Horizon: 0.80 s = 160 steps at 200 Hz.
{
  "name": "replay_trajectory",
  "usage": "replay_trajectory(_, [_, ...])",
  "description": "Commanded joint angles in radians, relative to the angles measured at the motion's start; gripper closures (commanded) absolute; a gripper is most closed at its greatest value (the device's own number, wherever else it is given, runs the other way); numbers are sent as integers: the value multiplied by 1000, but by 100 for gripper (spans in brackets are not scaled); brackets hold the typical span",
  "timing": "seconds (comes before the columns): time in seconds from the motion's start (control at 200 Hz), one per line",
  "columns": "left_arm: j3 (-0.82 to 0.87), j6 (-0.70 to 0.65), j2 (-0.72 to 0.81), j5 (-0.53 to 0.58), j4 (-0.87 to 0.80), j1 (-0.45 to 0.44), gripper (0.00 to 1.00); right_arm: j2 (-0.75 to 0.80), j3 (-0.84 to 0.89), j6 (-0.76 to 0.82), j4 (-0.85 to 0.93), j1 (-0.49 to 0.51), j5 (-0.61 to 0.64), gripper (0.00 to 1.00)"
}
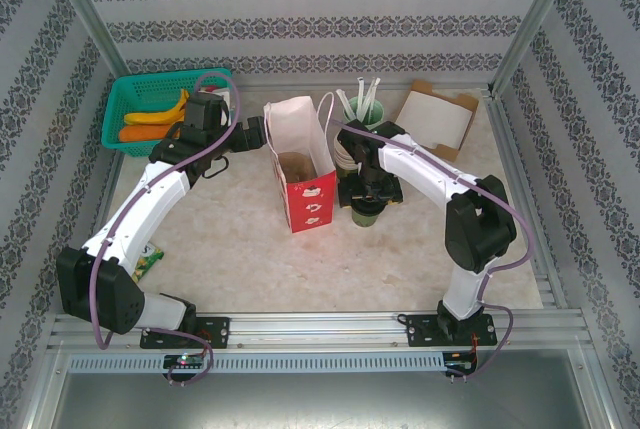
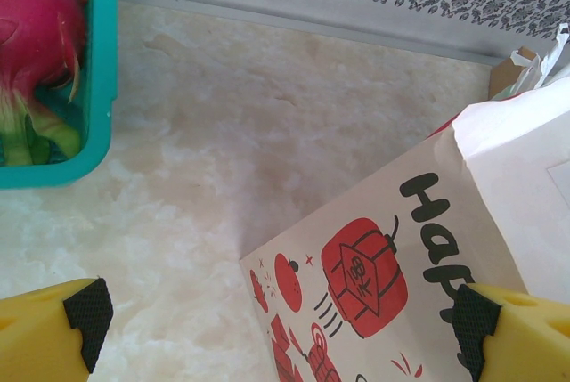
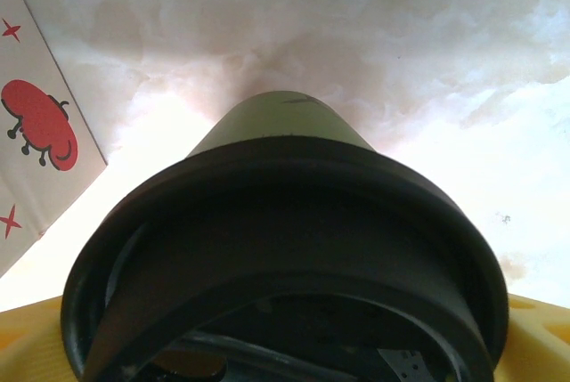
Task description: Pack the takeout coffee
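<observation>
right end effector (image 1: 368,192): jaws wide apart, straddling the coffee (image 1: 366,215). It stands upright on the worktop (image 1: 230,239) with its black lid (image 3: 285,248) between the fingers; can't tell if the pads touch it. bag (image 1: 300,164) stands just left of that end effector, mouth open, brown inside, contents unclear. left end effector (image 2: 280,324): jaws wide apart at the bag's upper left edge, printed bag side next to its right finger (image 2: 499,337). Behind-left of it, teal basket (image 1: 170,76) holds a banana (image 1: 165,109), something orange (image 1: 140,133) and a dragon fruit (image 2: 36,26). Behind the right end effector: cup stack (image 1: 345,154), then mint cup (image 1: 365,114) holding white straws (image 1: 347,101).
</observation>
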<state>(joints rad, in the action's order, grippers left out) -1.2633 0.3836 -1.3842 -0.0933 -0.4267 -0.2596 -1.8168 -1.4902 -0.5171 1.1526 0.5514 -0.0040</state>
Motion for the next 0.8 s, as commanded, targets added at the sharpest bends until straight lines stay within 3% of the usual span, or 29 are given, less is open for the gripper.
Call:
replay_trajectory(0.0, [-2,-23,2,18,-15,9,1,-16,-16,8,25,-13,7,5])
replay_trajectory(0.185, [1,-24,4,20,-14,9,1,-6,-9,8,24,-14,8,7])
replay_trajectory(0.28, [1,-23,3,20,-12,9,0,-7,0,7,21,-13,15,2])
replay_trajectory(0.475, [1,-25,4,20,-11,9,1,-8,8,8,13,-14,5,10])
replay_trajectory(0.794, [3,-25,9,9,-7,9,1,-10,16,9,-3,-17,0,5])
